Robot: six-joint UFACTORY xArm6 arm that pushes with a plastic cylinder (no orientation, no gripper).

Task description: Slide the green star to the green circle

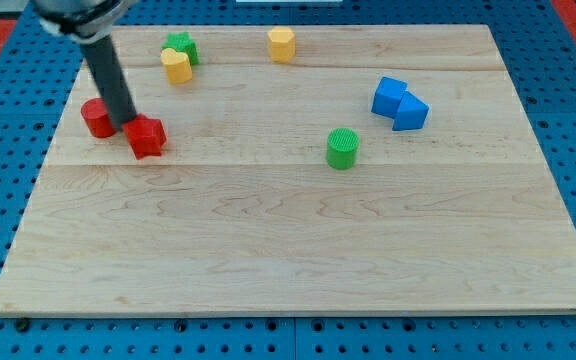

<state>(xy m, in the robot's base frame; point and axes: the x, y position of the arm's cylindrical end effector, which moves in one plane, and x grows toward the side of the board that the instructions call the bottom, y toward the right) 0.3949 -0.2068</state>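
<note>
The green star [182, 45] sits near the view's top left, touching a yellow block [176, 66] just below it. The green circle [343, 148] stands right of the board's middle. My tip [126, 124] is at the view's left, between a round red block [96, 119] and a second red block [147, 136]. The tip is well below and left of the green star and far left of the green circle.
A yellow hexagonal block [281, 44] lies at the view's top centre. Two blue blocks [399, 102] sit together at the right. The wooden board [298, 250] rests on a blue pegboard surface.
</note>
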